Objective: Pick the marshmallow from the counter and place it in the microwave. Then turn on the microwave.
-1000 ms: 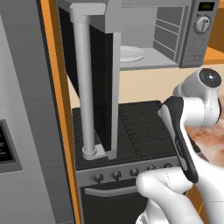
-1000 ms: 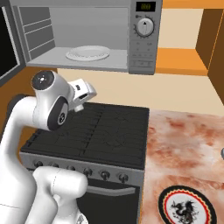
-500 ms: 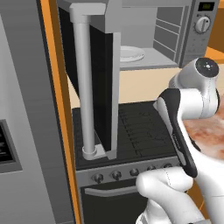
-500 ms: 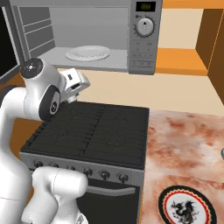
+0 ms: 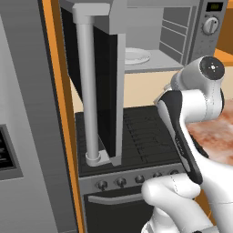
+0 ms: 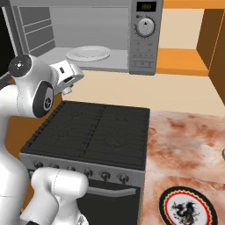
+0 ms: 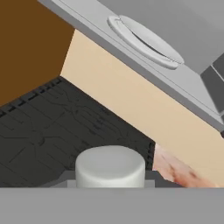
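The marshmallow [image 7: 110, 166], a stubby off-white cylinder, sits between my fingertips at the bottom of the hand view; my gripper [image 7: 110, 176] is shut on it. In the right base view the gripper [image 6: 70, 83] hovers over the stovetop's back left corner, just below the front edge of the microwave [image 6: 145, 48]. Its door [image 5: 107, 91] stands swung wide open to the left, and a round white plate [image 6: 88, 53] lies inside. The mottled pinkish counter [image 6: 184, 149] lies right of the stove.
The black stovetop [image 6: 101, 132] with grates lies under the hand, with a row of oven knobs along its front. A dark round patterned plate [image 6: 186, 206] rests on the counter near the front. A grey fridge side [image 5: 27, 113] stands to the left.
The arm has swung left and slightly up, carrying the marshmallow closer to the open microwave's left front. The grip has stayed the same.
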